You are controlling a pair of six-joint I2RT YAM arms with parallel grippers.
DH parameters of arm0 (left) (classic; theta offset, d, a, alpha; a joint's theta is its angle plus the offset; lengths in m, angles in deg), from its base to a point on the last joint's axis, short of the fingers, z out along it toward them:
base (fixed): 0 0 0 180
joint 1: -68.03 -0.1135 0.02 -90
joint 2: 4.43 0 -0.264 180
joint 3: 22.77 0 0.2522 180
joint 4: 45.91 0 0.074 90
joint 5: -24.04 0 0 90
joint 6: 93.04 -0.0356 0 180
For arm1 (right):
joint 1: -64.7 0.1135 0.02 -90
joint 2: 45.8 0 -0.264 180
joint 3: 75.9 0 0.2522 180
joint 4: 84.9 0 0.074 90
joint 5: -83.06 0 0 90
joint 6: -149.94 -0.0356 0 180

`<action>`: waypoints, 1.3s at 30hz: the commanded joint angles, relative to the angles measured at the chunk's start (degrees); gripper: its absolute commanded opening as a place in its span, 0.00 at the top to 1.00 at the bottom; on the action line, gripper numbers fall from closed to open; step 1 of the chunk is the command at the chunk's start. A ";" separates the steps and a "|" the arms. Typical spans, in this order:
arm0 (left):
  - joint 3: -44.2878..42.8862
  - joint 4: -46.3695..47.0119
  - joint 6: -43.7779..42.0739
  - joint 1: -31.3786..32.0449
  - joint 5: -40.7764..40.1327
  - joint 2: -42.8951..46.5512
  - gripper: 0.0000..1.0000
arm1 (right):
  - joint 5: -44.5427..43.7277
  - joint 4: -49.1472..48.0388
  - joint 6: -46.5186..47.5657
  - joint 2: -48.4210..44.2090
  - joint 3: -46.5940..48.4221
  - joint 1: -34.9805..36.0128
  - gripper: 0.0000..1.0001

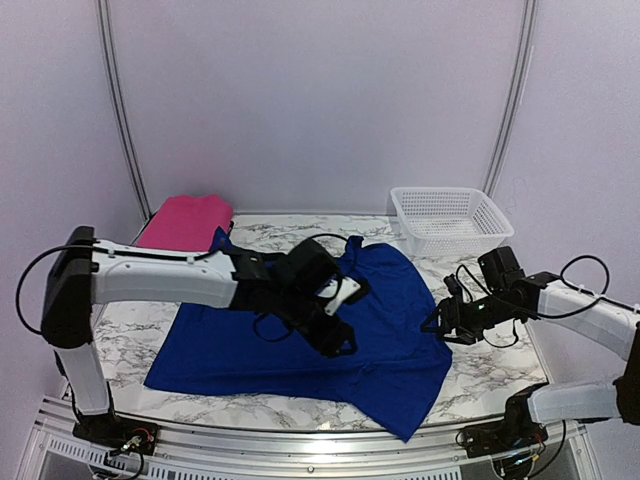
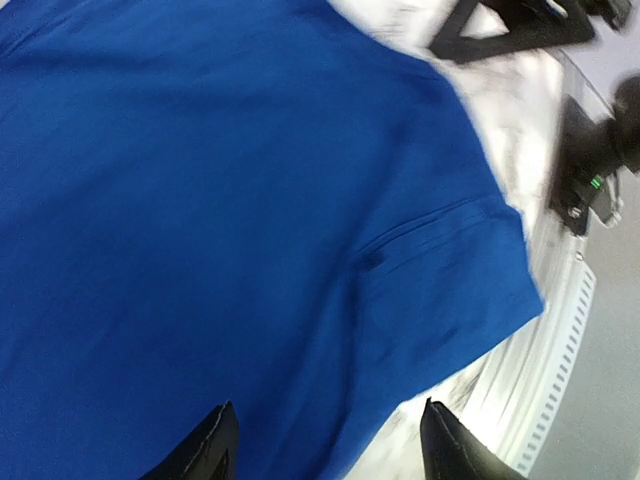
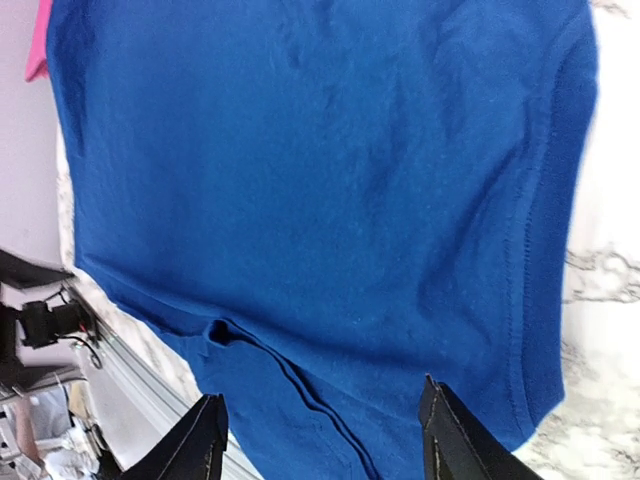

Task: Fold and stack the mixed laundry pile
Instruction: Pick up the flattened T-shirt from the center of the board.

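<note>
The royal blue garment (image 1: 240, 350) lies spread flat over the middle of the marble table, one sleeve reaching the front edge. The magenta-pink garment (image 1: 185, 222) sits folded at the back left corner. My left gripper (image 1: 340, 347) hovers over the blue cloth's middle, jaws open and empty; its wrist view shows blue fabric (image 2: 200, 200) and its sleeve hem below the gripper (image 2: 330, 450). My right gripper (image 1: 436, 326) hangs at the garment's right edge, open with nothing held. Below that gripper (image 3: 320, 445) the blue cloth (image 3: 320, 150) shows a small fold at the sleeve seam.
A white mesh basket (image 1: 450, 222) stands at the back right of the table (image 1: 500, 370). A metal rail (image 1: 300, 440) runs along the near edge between the arm bases. Pale walls enclose the back and sides.
</note>
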 commanded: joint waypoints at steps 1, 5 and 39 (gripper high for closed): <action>-11.25 -0.48 -9.30 4.57 3.46 -9.42 0.39 | 5.77 2.70 -0.31 -4.93 -0.68 -2.14 0.39; -17.33 -0.84 -9.80 6.42 4.89 -15.80 0.43 | 7.51 5.33 -0.97 -9.20 -2.29 -2.19 0.41; -15.07 0.62 -3.77 3.65 -2.65 -18.44 0.66 | 1.54 2.42 -13.67 -10.15 -14.06 17.14 0.67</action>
